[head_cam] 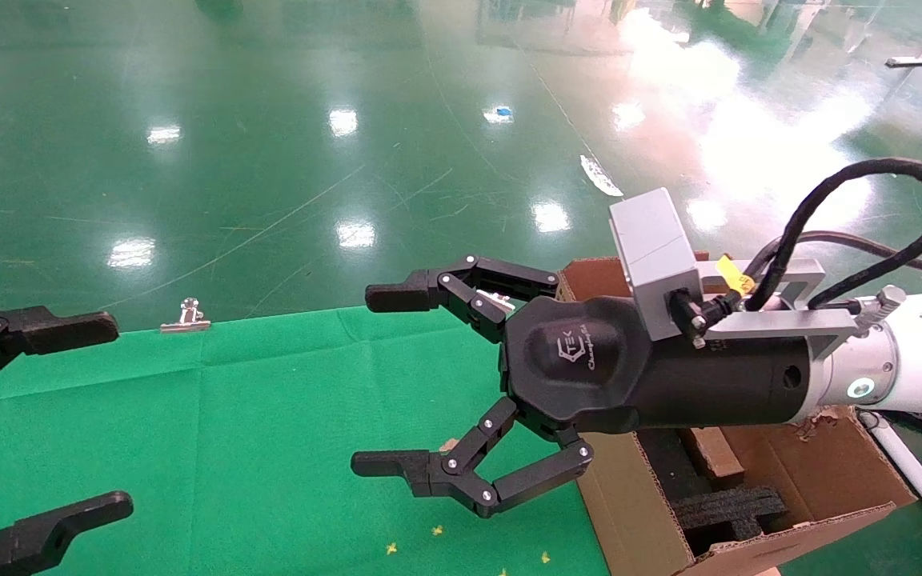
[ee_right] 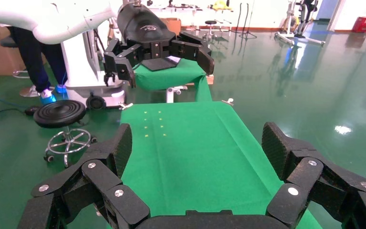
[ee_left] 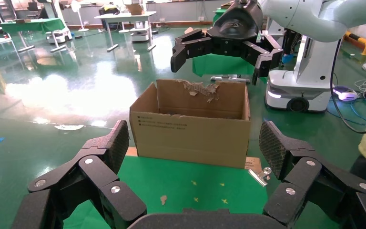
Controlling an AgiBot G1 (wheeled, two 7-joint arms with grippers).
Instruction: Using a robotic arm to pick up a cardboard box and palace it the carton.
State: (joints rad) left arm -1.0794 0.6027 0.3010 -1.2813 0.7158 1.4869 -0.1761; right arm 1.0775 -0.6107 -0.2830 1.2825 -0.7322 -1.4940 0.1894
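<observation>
The right end effector (head_cam: 397, 380) hangs wide open and empty above the green-covered tabletop (head_cam: 269, 432), its fingers (head_cam: 405, 298) spread apart. Directly behind and beneath its black body sits the carton (head_cam: 637, 512), flaps up, black foam inserts (head_cam: 729, 512) inside, at the tabletop's edge. The small cardboard box cannot be made out with certainty. Well across from it, the left end effector (head_cam: 69, 416) hovers, also spread open with nothing between its fingers.

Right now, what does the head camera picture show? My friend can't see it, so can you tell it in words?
The right gripper hangs open and empty over a green cloth, its white arm reaching across a big brown carton with black foam inside. The left gripper, also open, pokes in at the far left edge.
</observation>
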